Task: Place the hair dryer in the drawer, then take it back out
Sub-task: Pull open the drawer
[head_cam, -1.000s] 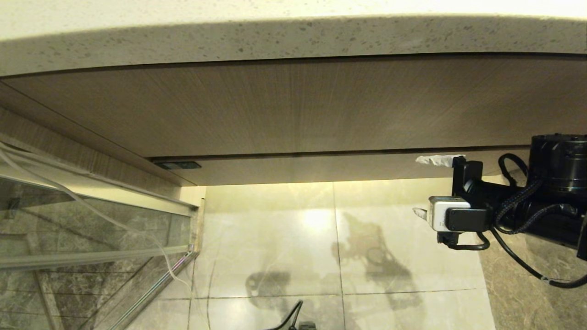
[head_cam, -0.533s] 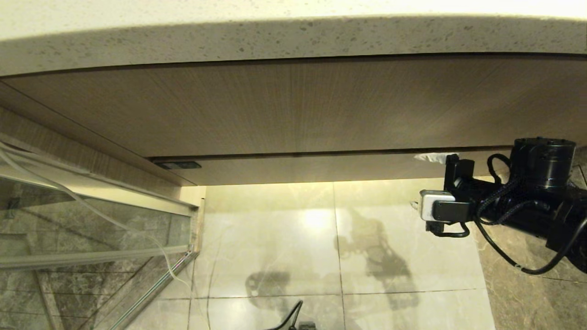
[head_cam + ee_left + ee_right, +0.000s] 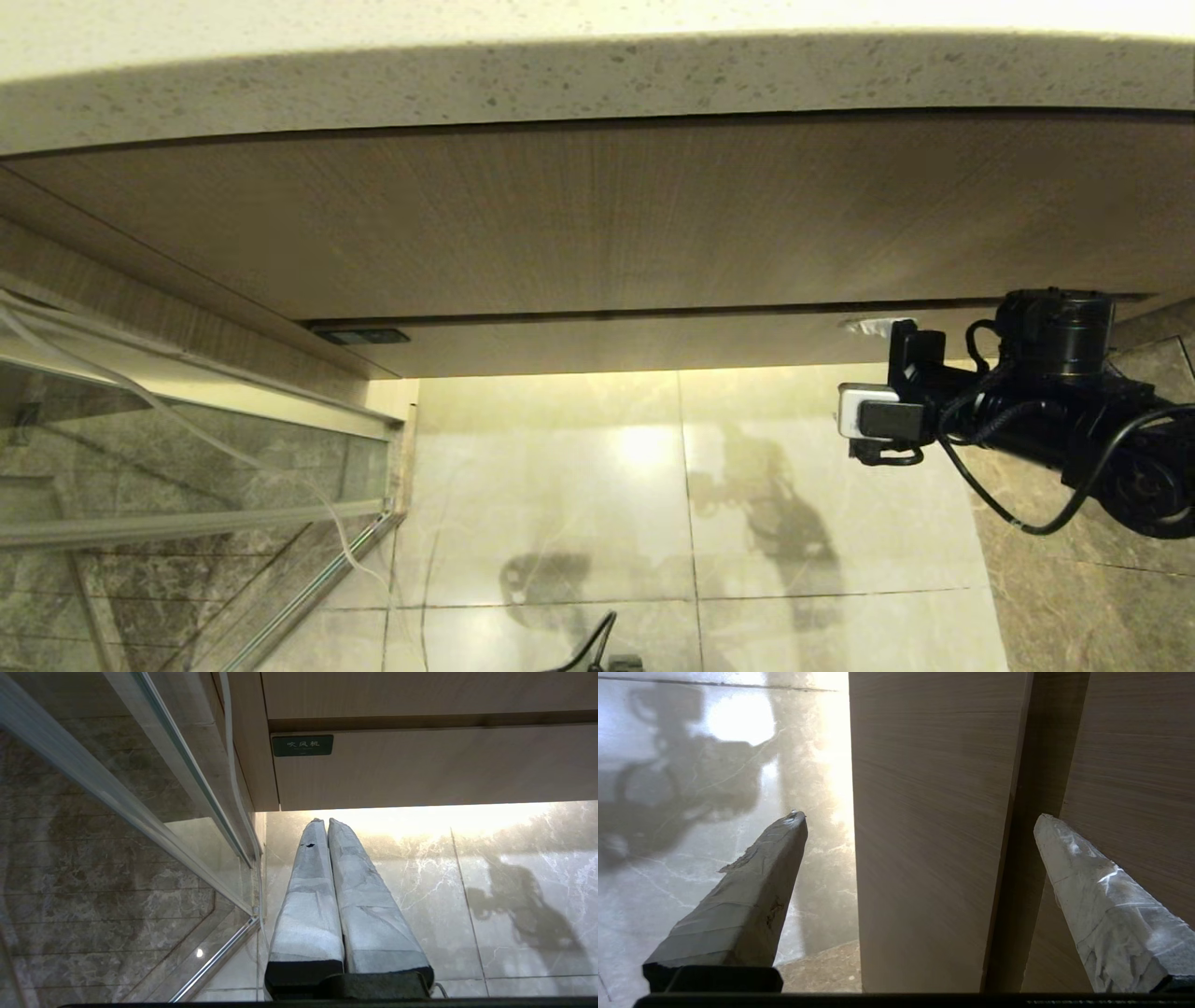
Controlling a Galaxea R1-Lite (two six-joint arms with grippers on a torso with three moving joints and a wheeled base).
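While the drawer (image 3: 653, 343) sits closed under the taller wood panel (image 3: 607, 219) and the speckled countertop (image 3: 597, 79), a small dark label (image 3: 302, 745) at its left end carries three pale Chinese characters, 吹风机. At the drawer's right end the right gripper (image 3: 920, 821) stands with its taped fingers (image 3: 752, 891) wide apart, straddling the narrow drawer front: one finger lies over the floor tiles (image 3: 560, 485), the other over the panel beyond the dark gap. Nothing is clamped between them. Low at the left, the left gripper (image 3: 327, 823) is parked, fingers pressed together. No view shows the hair dryer.
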